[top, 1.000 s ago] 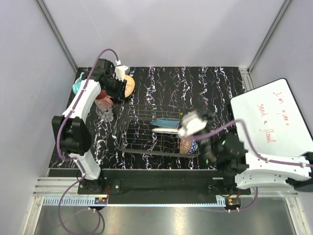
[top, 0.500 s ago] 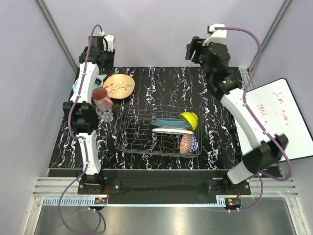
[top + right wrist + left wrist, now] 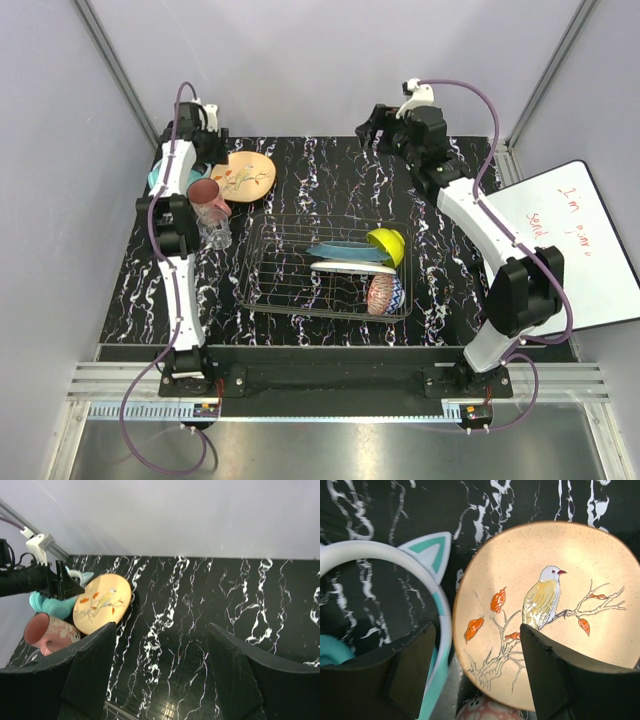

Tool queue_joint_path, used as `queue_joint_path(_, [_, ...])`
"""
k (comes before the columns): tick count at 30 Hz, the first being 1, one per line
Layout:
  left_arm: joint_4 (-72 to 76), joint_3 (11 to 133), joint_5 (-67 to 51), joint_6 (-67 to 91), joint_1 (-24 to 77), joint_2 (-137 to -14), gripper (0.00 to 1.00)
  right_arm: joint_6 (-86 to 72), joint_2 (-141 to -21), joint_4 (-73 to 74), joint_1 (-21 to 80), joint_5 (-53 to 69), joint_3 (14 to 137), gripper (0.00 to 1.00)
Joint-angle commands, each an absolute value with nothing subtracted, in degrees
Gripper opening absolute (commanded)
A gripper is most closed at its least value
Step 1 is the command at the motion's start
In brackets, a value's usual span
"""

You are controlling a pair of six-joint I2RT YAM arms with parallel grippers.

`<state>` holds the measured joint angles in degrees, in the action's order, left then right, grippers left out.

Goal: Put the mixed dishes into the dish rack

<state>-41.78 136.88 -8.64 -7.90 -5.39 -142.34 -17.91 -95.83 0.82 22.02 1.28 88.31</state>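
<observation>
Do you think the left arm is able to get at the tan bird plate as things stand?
Probably yes: the left gripper hangs open right above the tan bird plate, whose face is bare; the cat-ear headphones lie beside one rim, though.

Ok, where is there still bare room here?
The left half of the dark wire dish rack is bare, up to the teal plate. The black marbled table is bare beyond the rack, right of the round tan bird plate. Crowded: far-left corner, with pink mug, clear glass and teal headphones.

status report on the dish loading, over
Left gripper open, empty, over tan plate. Right gripper open, empty. Pink mug, glass outside dish rack. Headphones beside plate.
</observation>
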Motion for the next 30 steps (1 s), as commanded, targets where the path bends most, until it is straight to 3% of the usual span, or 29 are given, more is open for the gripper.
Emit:
queue_joint_path(1, [-38.06, 140.71, -11.78, -9.67, -4.57, -144.49, 0.74, -19.51, -92.11, -6.94, 21.1, 5.1, 82.98, 0.8])
queue_joint_path(15, [-35.78, 141.68, -4.75, -7.48, -4.04, -147.04, 0.8, -23.29, -88.07, -8.53, 14.85, 8.44, 75.07, 0.8])
queue_joint_path(25, [-45.96, 138.79, -15.98, -4.31, -4.13, -147.22, 0.79, -21.36, -83.15, -3.61, 13.27, 5.19, 73.04, 0.8])
queue_joint_path(30, [-49.39, 135.71, -15.91, -4.83, -3.43, -146.95, 0.75, -21.01, -81.04, -1.58, 12.39, 4.39, 72.42, 0.8])
